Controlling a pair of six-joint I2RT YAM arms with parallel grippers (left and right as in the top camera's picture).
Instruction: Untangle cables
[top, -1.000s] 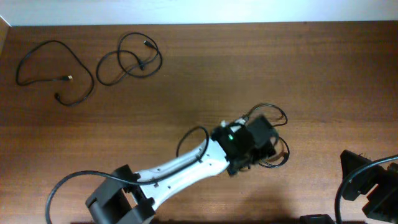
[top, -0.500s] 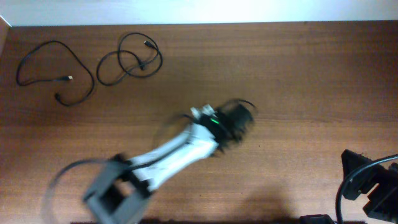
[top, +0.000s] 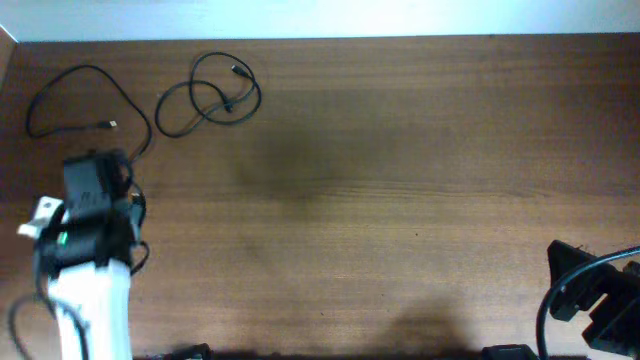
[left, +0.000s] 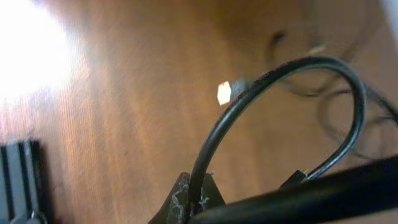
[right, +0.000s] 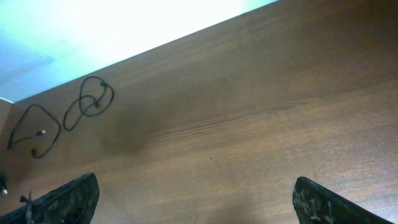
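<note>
At the table's (top: 400, 200) far left, grips the third cable (left: 273, 81) in the left gripper (top: 95, 180), near the long cable (top: 107, 125) and coiled cable (top: 213, 100), already lying separate. Leaves, likely, only laying this one apart. Shows the right gripper (right: 196, 205) spread, empty.

Three thin black cords, all placed from the table's (top: 400, 150) far-left corner. The first cable (top: 88, 68) lies closest to that corner, flat in one wide open loop, its small metal plug turned inward. The second cable (top: 212, 100) sits just to the right of it, farther from the corner, loosely coiled in a few overlapping rings. The third cable (left: 273, 73) is well down the left edge from the corner, arching stiffly up out of the left gripper's (left: 189, 202) pinch.
</note>
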